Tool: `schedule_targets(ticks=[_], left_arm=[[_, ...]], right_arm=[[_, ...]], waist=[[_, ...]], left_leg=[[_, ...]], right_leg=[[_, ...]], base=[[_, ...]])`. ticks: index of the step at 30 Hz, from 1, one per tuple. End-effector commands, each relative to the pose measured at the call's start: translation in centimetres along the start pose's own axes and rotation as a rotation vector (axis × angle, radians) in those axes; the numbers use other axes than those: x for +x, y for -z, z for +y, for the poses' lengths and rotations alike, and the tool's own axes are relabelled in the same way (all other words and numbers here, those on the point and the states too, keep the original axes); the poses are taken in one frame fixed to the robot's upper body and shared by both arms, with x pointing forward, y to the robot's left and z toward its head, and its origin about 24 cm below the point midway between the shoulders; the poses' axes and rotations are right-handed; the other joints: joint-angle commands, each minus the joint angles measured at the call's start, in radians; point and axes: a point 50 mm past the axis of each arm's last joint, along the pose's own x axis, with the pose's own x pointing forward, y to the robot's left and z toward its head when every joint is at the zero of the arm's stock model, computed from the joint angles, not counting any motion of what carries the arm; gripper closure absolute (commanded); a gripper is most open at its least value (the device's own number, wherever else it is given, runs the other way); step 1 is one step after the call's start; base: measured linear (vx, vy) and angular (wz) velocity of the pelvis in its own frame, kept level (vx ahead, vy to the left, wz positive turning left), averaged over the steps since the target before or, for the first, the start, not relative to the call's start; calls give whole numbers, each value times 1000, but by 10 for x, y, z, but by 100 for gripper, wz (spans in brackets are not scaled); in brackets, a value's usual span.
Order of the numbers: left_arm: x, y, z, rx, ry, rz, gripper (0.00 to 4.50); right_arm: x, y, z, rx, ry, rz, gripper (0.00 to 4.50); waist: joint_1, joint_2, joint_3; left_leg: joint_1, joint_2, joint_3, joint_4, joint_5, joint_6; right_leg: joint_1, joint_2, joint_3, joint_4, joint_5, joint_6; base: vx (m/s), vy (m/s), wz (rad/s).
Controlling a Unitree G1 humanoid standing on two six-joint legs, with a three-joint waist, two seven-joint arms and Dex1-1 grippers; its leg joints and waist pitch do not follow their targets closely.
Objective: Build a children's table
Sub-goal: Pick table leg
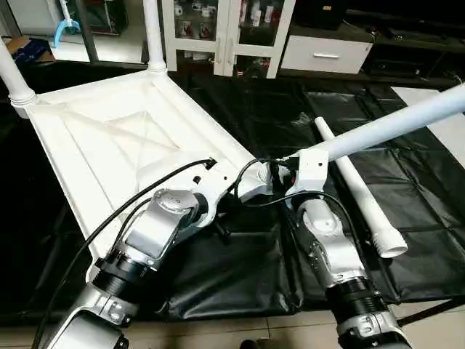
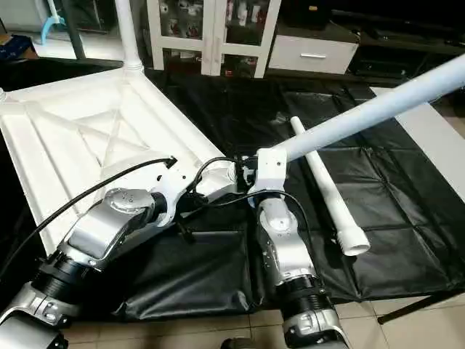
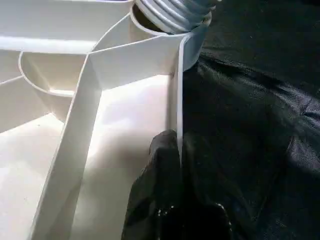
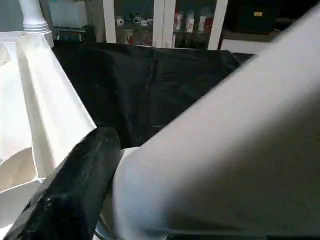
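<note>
The white tabletop [image 1: 109, 138] lies upside down on the black cover, ribs up. Two legs stand in its far corners [image 1: 154, 36] [image 1: 13, 76]. My left gripper [image 1: 249, 189] is shut on the tabletop's rim near the near-right corner; one black finger [image 3: 160, 165] presses the inner side of the wall. My right gripper [image 1: 290, 171] is shut on a third leg [image 1: 392, 123], which slants up to the right. That leg's threaded end [image 3: 172, 12] sits at the corner socket [image 3: 192, 40]. A fourth leg [image 1: 356, 193] lies loose on the cover to the right.
The black cover [image 1: 240, 269] hangs over the work surface's front edge above a tiled floor. A white glass-door cabinet [image 1: 225, 29] and a drawer unit [image 1: 327, 51] stand behind. A white board [image 1: 443, 123] lies at the far right.
</note>
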Motion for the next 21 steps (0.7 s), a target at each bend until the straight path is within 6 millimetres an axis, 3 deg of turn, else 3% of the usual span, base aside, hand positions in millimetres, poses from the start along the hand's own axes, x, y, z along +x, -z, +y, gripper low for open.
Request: schedule_targets(ticks=[1, 2, 3, 5, 6, 7, 8, 9, 10, 11, 15, 16, 20, 21], left_arm=[[-10, 6, 13, 0, -59, 20, 450], [-10, 6, 13, 0, -59, 20, 450], [-11, 8, 12, 8, -50, 27, 450], [-11, 10, 10, 25, -25, 34, 450], [-11, 10, 10, 25, -25, 34, 450], [-11, 10, 10, 25, -25, 34, 450], [-10, 8, 8, 29, -17, 28, 450], [-10, 8, 8, 29, -16, 27, 450], [-8, 3, 7, 29, -8, -3, 450], [-8, 1, 8, 28, -8, -12, 450], [-11, 5, 9, 28, -3, -13, 450], [-12, 6, 9, 30, 5, -14, 450], [-15, 6, 8, 54, 32, -27, 450], [-16, 7, 9, 78, 47, -32, 450]], right_arm=[[-6, 17, -7, -19, 14, 74, 65], [-6, 17, -7, -19, 14, 74, 65], [-7, 17, -6, -15, 12, 69, 90], [-11, 19, -8, -5, 12, 67, 90], [-11, 19, -8, -5, 12, 67, 90], [-11, 19, -8, -5, 12, 67, 119], [-13, 19, -11, -12, 14, 67, 119], [-13, 19, -12, -12, 14, 67, 127], [-15, 16, -21, -19, 9, 58, 131], [-15, 14, -24, -21, 6, 52, 142], [-14, 4, -27, -12, -42, 13, 160], [-14, 1, -26, 13, -73, 6, 167], [-13, -13, -28, 68, -145, -32, 183], [-13, -21, -31, 62, -159, -59, 183]], waist=[[8, 22, -66], [9, 22, -65], [12, 36, -68], [9, 17, -75], [14, 21, -74], [13, 25, -74], [15, 19, -73], [17, 22, -72], [16, 1, -71], [22, 10, -70], [32, 13, -70], [36, 21, -70], [42, 18, -73], [45, 25, -72]], left_leg=[[15, 37, -19, -67, -208, -8], [17, 37, -18, -66, -208, -4], [19, 37, -20, -65, -206, -6], [19, 38, -16, -61, -196, 3], [21, 38, -16, -60, -190, 7], [22, 39, -16, -60, -178, 10], [24, 40, -14, -59, -176, 13], [25, 40, -14, -59, -177, 12], [23, 41, -13, -58, -180, 16], [28, 42, -12, -57, -185, 15], [28, 40, -12, -56, -208, 2], [27, 39, -13, -56, -214, 0], [21, 36, -14, -52, -192, 13], [22, 37, -16, -53, -191, 13]], right_leg=[[43, -45, 34, -45, -86, -197], [43, -46, 35, -44, -81, -202], [45, -46, 35, -41, -73, -207], [49, -45, 35, -40, -52, -217], [49, -47, 36, -39, -50, -219], [47, -46, 36, -38, -42, -226], [46, -45, 36, -37, -46, -228], [46, -45, 36, -37, -49, -227], [46, -46, 36, -36, -73, -222], [42, -46, 38, -39, -87, -216], [41, -45, 37, -40, -108, -202], [40, -44, 37, -41, -107, -203], [47, -45, 38, -34, -82, -212], [47, -46, 37, -33, -83, -212]], base=[[0, 0, 0], [0, 0, 0], [0, 0, 0], [0, 0, 0], [0, 0, 0], [0, 0, 0], [0, 0, 0], [0, 0, 0], [0, 0, 0], [0, 0, 0], [0, 0, 0], [0, 0, 0], [0, 0, 0], [0, 0, 0]])
